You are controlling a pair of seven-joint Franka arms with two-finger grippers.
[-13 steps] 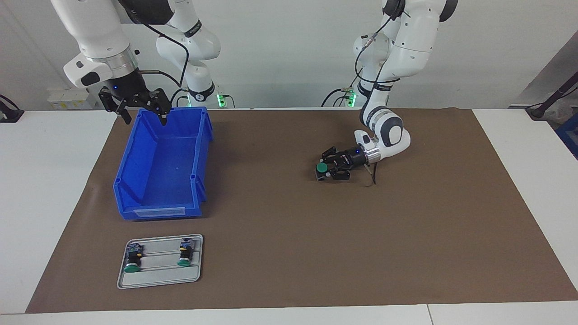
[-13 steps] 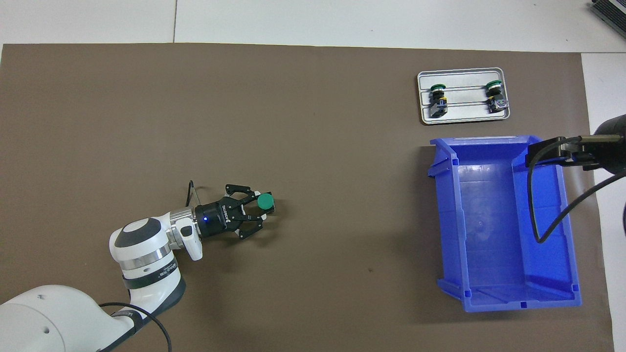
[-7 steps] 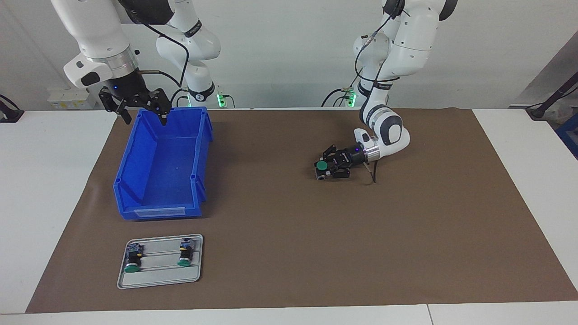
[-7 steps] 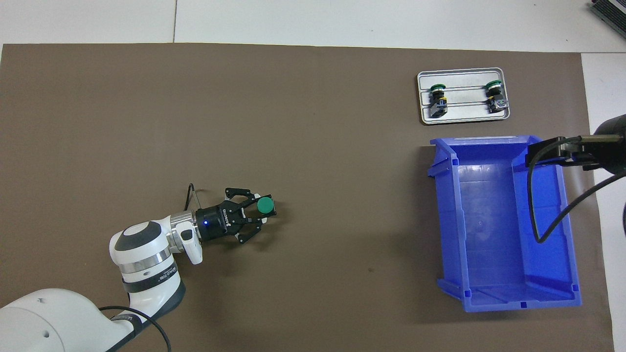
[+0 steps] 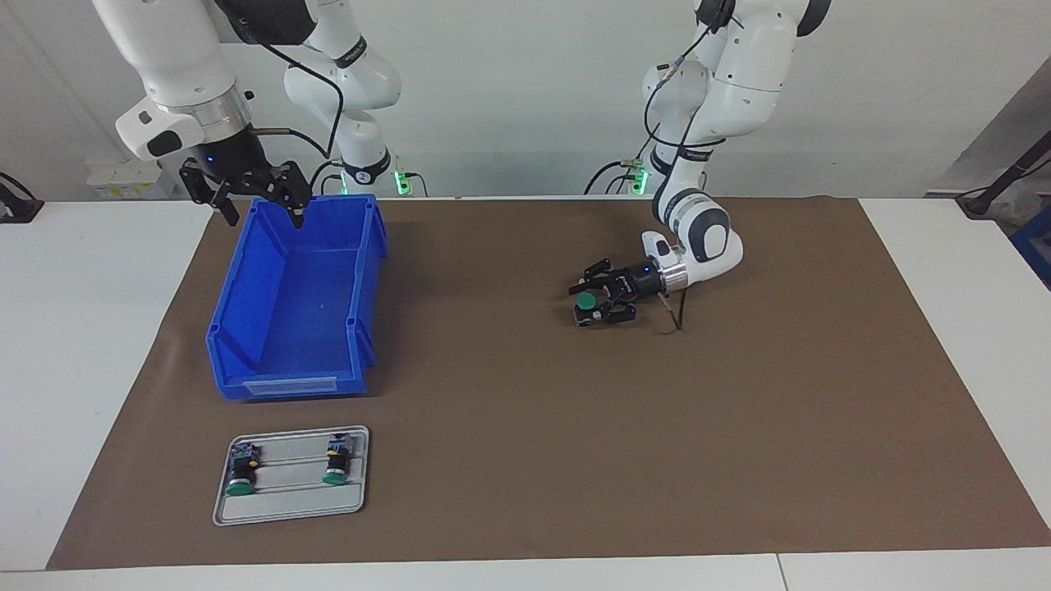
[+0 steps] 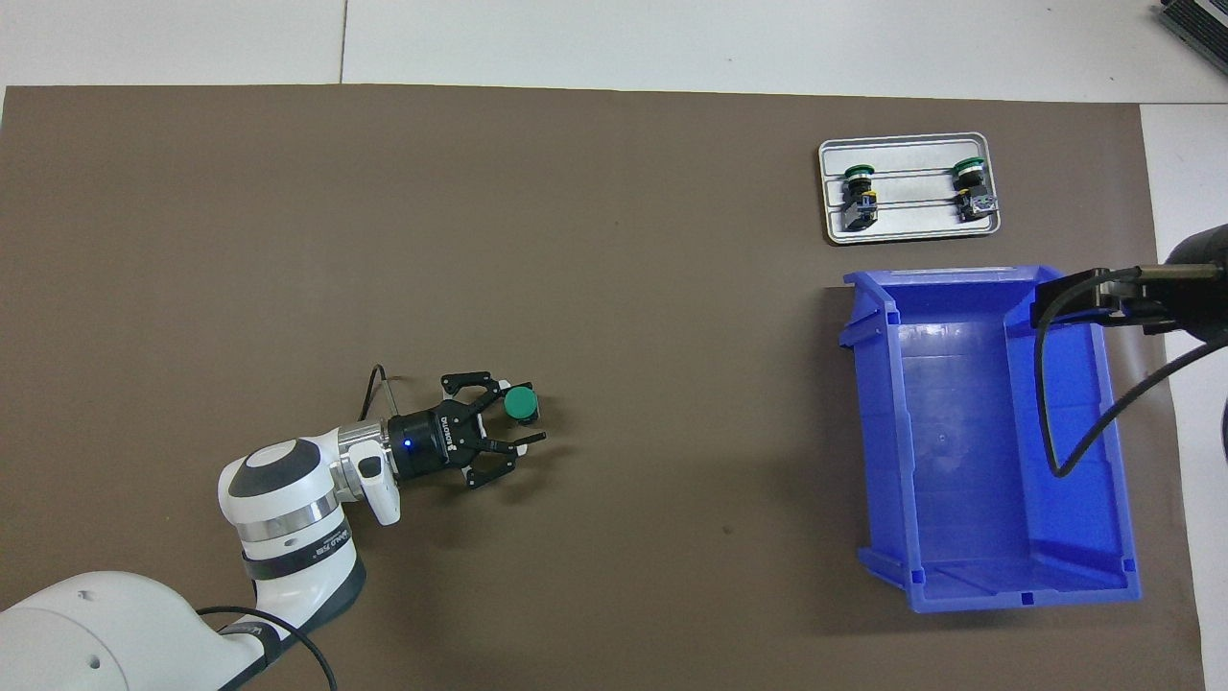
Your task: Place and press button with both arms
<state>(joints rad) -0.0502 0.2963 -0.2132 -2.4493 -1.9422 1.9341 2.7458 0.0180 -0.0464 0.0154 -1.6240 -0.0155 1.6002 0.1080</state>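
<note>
Item 1, brown mat (image 5: pixel 739 427): your landmark; everything sits on it.

Item 2, blue bin (image 5: pixel 296 312): at the mat's right-arm end. The right gripper (image 5: pixel 246 197) waits over its end farthest from the robots, jaws spread, holding nothing.

Item 3, grey tray (image 5: pixel 291 509): beside the bin, farther from the robots, carrying 2 spare buttons.

Item 4, left gripper (image 6: pixel 508 427): low over mid-mat, fingers parted around the button (image 6: pixel 521 403); 1 finger close beside it, the other apart.

Handling, as judged: light, rigid, smooth; cap up, likely to topple. Take it by the black body.

The overhead view shows the finger gap; the facing view shows the button resting on the mat.
</note>
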